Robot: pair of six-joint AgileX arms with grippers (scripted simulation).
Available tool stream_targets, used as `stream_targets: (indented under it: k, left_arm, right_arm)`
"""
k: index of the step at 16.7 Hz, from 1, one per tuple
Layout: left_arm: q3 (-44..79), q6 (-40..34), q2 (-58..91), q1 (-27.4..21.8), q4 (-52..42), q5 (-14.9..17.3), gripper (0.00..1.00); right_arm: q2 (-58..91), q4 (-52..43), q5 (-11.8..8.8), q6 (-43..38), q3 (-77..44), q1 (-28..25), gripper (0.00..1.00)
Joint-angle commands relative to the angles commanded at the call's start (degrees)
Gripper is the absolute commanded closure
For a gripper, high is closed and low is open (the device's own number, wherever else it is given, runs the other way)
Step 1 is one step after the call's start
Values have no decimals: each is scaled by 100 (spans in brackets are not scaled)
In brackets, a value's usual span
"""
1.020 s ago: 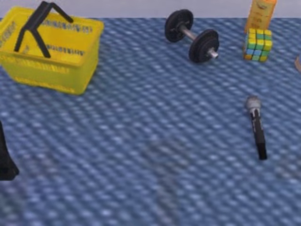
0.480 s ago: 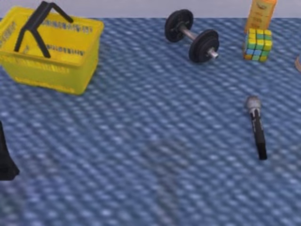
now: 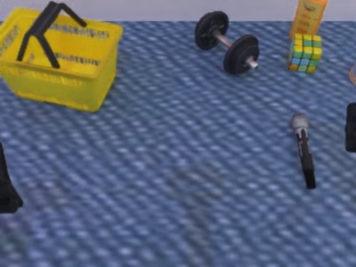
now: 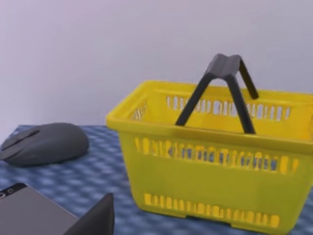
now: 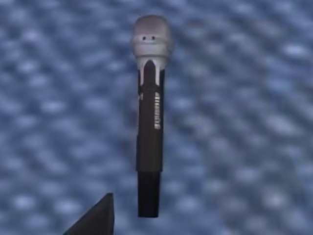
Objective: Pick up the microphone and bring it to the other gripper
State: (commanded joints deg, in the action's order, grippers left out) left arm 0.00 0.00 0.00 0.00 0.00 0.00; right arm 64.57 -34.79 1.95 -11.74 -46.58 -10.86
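The microphone [image 3: 303,151] lies flat on the blue cloth at the right, its grey mesh head toward the far side and its black handle toward the near edge. Seen in the right wrist view, the microphone [image 5: 150,115] lies apart from the one black fingertip [image 5: 100,218] that shows, which has nothing against its inner face. My right gripper [image 3: 351,127] shows only as a black part at the top view's right edge, right of the microphone and not touching it. The left gripper [image 3: 6,192] is parked at the left edge, with one fingertip [image 4: 98,218] showing in its wrist view.
A yellow basket [image 3: 58,61] with a black handle stands at the back left. The dumbbell [image 3: 227,43], a coloured cube [image 3: 305,53] and an orange carton [image 3: 308,16] sit along the back. A grey mouse [image 4: 44,143] lies left of the basket.
A black part of my right arm has come into the top view at the right edge, beside the microphone. The microphone and the left arm have not moved.
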Motion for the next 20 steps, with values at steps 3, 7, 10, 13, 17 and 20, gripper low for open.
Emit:
stream_targets:
  k: [3,7,10,13,17,20]
  left_arm:
    - [0,0,0,0,0,0,0]
    - [0,0,0,0,0,0,0]
    - [0,0,0,0,0,0,0]
    - [0,0,0,0,0,0,0]
    - [0,0,0,0,0,0,0]
    - [0,0,0,0,0,0,0]
  right_arm:
    - [1679,-873,45,-288,-1127,-270,0]
    - [3297,-1768,85,-606,-2400,-564,0]
    - [4065,-2166,104,-762,-3053,-705,0]
    - [4372,-2311,111,-823,-3316,-761,0]
    - [4356,-2299,107,-817,-3300,-731,0]
    - [4481,-2077,109,-802,-3181,-734,0]
